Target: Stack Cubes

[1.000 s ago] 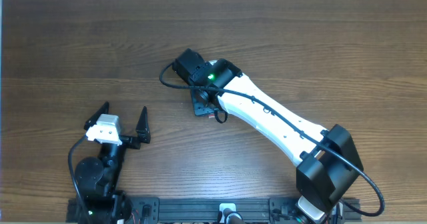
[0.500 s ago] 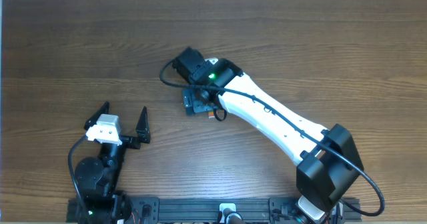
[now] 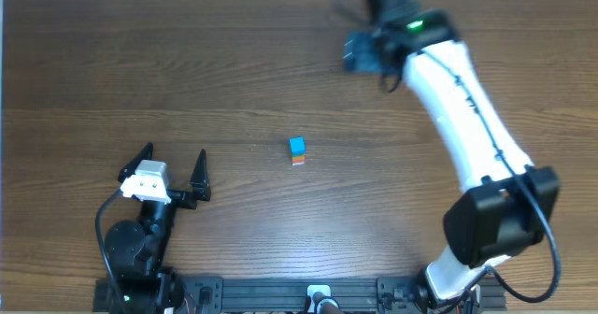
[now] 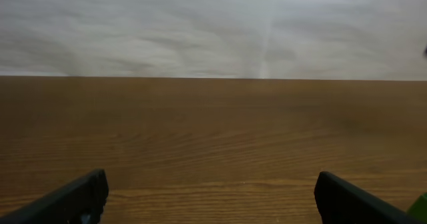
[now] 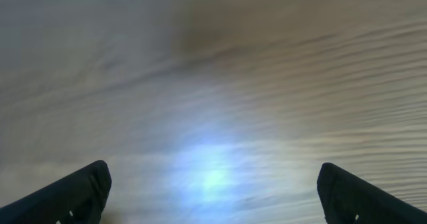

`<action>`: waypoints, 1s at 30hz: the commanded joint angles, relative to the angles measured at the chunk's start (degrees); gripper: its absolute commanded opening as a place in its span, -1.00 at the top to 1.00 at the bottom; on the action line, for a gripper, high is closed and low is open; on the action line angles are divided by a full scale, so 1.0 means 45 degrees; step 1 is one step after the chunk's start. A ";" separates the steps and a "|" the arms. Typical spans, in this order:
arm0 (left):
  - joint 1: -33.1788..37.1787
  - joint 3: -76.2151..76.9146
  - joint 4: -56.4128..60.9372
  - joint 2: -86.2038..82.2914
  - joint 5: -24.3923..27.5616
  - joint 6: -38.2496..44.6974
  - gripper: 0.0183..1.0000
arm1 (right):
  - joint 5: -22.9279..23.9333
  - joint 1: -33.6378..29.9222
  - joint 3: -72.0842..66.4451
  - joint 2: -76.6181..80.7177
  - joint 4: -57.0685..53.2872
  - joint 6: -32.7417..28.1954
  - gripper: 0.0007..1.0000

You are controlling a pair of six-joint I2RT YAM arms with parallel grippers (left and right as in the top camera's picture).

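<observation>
The top view looks straight down on the brown wood-grain table [image 3: 140, 52]. The left wrist view sits low, facing across that table toward a pale wall [image 4: 200, 24]. The right wrist view looks down at it, close.

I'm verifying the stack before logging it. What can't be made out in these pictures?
Lower cube: top view, mostly hidden under the blue cube; their alignment is too small to judge.
Right gripper: top view, blurred outline.
Table: right wrist view, blurred with glare.
</observation>
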 commanded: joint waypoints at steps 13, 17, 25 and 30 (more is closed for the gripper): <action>0.0102 -0.0044 -0.0049 -0.0053 0.0170 0.0141 -1.00 | 0.0306 -0.3458 0.0816 -0.6275 -0.1447 -0.3497 -0.99; 0.0102 -0.0044 -0.0049 -0.0053 0.0170 0.0141 -1.00 | 0.0597 -0.3434 0.0680 -0.8582 -0.1773 -0.3696 -0.98; 0.0102 -0.0044 -0.0049 -0.0053 0.0165 0.0141 -1.00 | 0.0379 -0.3614 -0.1797 -1.4008 -0.1715 -0.4512 -0.99; 0.0102 -0.0044 -0.0049 -0.0053 0.0165 0.0141 -1.00 | -0.0767 -0.4129 -0.4692 -1.7082 -0.0656 -0.4857 -0.99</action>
